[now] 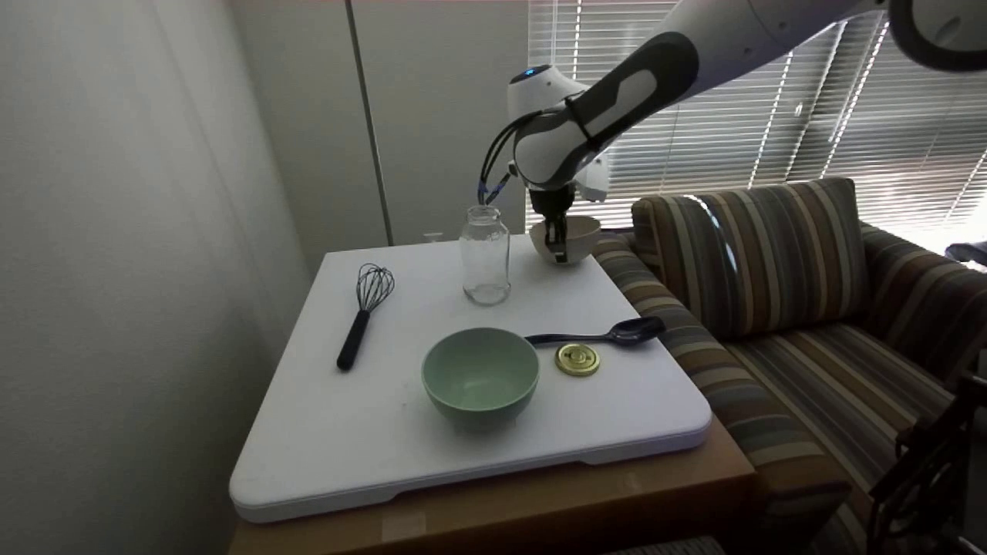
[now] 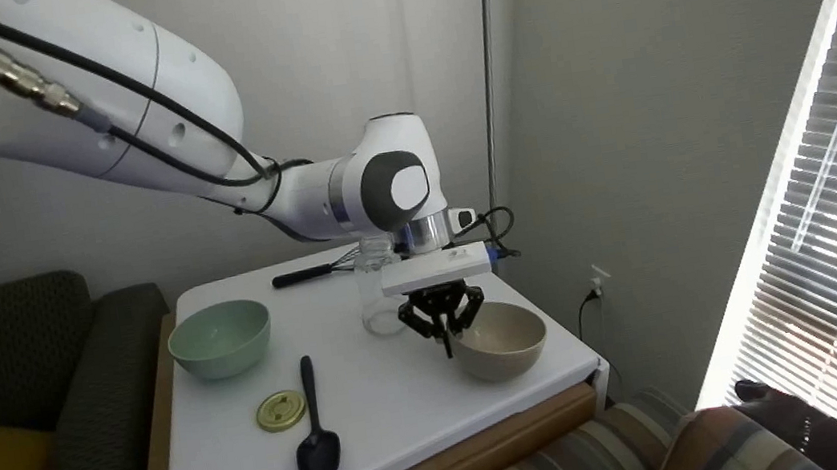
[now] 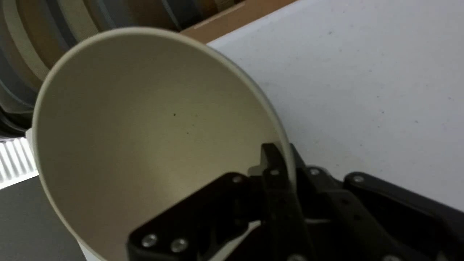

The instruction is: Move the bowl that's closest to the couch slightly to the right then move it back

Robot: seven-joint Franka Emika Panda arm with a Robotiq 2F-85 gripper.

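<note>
The small beige bowl (image 1: 584, 236) is at the far corner of the white table, beside the striped couch (image 1: 752, 258). It also shows in an exterior view (image 2: 504, 347) and fills much of the wrist view (image 3: 163, 127). My gripper (image 3: 283, 154) is shut on the bowl's rim, one finger inside and one outside. In both exterior views the gripper (image 1: 557, 248) points down at the bowl's side (image 2: 448, 336). I cannot tell whether the bowl's base touches the table. The couch also shows at the wrist view's upper left (image 3: 47, 40).
A clear glass jar (image 1: 486, 262) stands close to the gripper. A larger pale green bowl (image 1: 480, 378), a black spoon (image 1: 632, 331), a gold lid (image 1: 577, 359) and a whisk (image 1: 356, 335) lie on the white table (image 1: 324, 455). A wall and window blinds are near the bowl.
</note>
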